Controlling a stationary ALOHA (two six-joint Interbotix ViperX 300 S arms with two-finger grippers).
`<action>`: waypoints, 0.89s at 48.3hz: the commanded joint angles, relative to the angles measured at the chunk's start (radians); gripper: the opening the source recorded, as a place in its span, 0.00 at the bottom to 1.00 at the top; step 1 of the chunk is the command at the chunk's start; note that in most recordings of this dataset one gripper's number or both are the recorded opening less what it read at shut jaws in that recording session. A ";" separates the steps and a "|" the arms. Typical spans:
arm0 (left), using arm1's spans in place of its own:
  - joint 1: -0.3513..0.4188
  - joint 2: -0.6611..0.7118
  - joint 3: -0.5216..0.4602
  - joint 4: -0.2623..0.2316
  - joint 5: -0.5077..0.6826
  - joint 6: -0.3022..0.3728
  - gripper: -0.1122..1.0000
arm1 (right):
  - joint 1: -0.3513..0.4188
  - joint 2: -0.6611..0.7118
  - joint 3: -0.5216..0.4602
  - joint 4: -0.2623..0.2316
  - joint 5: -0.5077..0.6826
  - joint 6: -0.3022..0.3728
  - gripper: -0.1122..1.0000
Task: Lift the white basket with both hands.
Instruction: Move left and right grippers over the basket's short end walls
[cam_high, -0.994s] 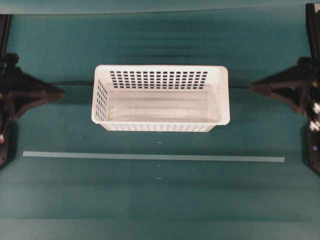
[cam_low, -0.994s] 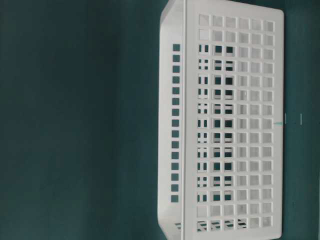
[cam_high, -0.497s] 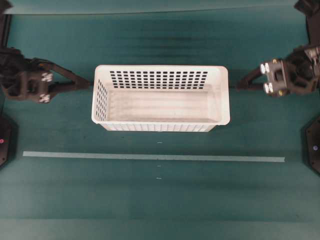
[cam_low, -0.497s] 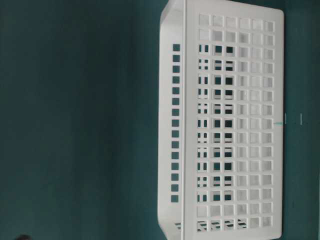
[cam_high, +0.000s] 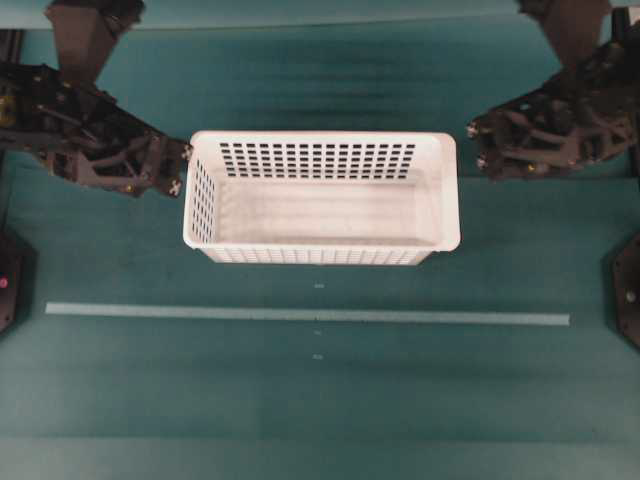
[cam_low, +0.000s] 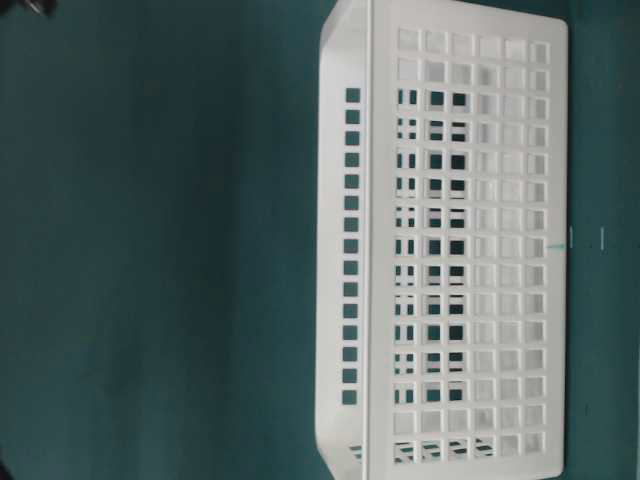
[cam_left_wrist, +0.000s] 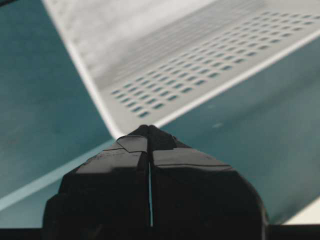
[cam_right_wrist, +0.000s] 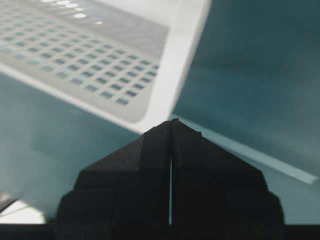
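- The white basket (cam_high: 321, 197) sits flat on the green bench (cam_high: 320, 400), between the two pincers, its short ends exposed for a two-sided lift.
- Left pincer (cam_high: 178, 168): fingers pressed together, tip by the near end wall.
- Right pincer (cam_high: 476, 150): likewise closed, just beside the opposite rim, gripping nothing.

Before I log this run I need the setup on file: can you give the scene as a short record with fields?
surface: green table
object: white basket, upright, empty, resting on the table
left pincer: shut, holding nothing, beside the basket's left end
right pincer: shut, holding nothing, beside the basket's right end
marking: pale tape line in front of the basket
lift: not yet begun
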 joint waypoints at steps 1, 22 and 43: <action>0.020 0.000 -0.029 0.006 0.012 0.003 0.06 | 0.008 0.051 -0.061 -0.040 0.049 0.018 0.08; 0.026 0.017 0.009 0.006 -0.006 0.011 0.07 | 0.021 0.137 -0.089 -0.084 0.092 0.063 0.11; 0.026 -0.009 0.095 0.005 -0.132 0.005 0.58 | 0.021 0.153 -0.074 -0.081 -0.020 0.114 0.43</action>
